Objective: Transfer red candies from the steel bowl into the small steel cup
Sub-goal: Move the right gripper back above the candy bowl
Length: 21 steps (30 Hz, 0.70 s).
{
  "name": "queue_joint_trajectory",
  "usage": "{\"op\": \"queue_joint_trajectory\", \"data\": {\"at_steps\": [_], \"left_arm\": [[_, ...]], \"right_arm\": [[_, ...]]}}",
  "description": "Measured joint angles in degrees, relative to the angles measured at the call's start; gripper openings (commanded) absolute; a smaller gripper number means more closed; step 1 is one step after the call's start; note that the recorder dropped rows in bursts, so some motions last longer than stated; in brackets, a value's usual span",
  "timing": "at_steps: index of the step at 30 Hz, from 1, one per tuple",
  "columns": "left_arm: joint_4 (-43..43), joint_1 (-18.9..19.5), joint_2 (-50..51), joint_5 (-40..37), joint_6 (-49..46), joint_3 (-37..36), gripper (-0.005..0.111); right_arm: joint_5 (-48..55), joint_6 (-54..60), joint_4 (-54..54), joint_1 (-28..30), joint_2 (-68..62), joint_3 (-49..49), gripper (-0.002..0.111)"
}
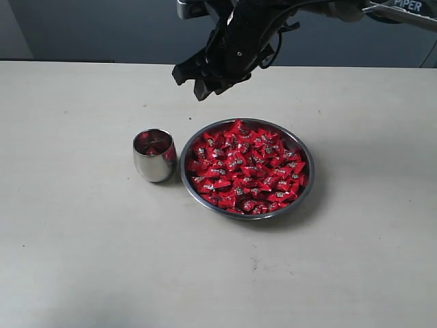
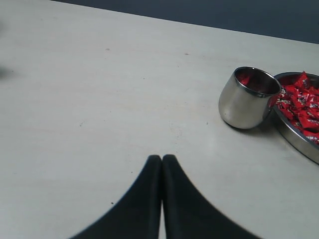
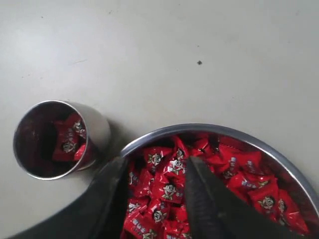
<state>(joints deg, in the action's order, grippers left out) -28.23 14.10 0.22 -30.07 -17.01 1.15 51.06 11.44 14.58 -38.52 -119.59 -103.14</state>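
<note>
Pale beige table (image 1: 75, 260) runs across the whole scene, with a dark blue-grey wall (image 1: 89, 31) behind its far edge. Off to the left, seen only from its own wrist camera, the left gripper (image 2: 162, 160) hangs over bare tabletop with its two black fingers pressed together and nothing between them. To its right the small steel cup (image 1: 154, 156) stands upright, with a few red-wrapped pieces lying in its bottom. Just beside the cup, on its right, sits the steel bowl (image 1: 254, 216), heaped almost to the rim with the red candies (image 1: 246, 167). The right gripper (image 1: 191, 83) hovers in the air above the bowl's far left edge, its jaws partly open and empty, with the candies below the gap. A small dark speck (image 3: 199, 62) marks the table beyond the bowl.
</note>
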Motion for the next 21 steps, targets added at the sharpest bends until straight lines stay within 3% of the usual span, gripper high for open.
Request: {"op": "queue_joint_trajectory", "data": {"at_steps": [5,11,21], "left_arm": [[0.00,0.00,0.00,0.04,0.00,0.00,0.000],[0.00,0.00,0.00,0.04,0.00,0.00,0.000],[0.00,0.00,0.00,0.04,0.00,0.00,0.000]], "right_arm": [[-0.03,-1.48,-1.64,0.87,0.02,0.00,0.034],[-0.03,-2.81,-3.45,1.04,0.02,0.00,0.000],[-2.28,-4.80,-7.61,1.04,0.11,0.21,-0.001]]}}
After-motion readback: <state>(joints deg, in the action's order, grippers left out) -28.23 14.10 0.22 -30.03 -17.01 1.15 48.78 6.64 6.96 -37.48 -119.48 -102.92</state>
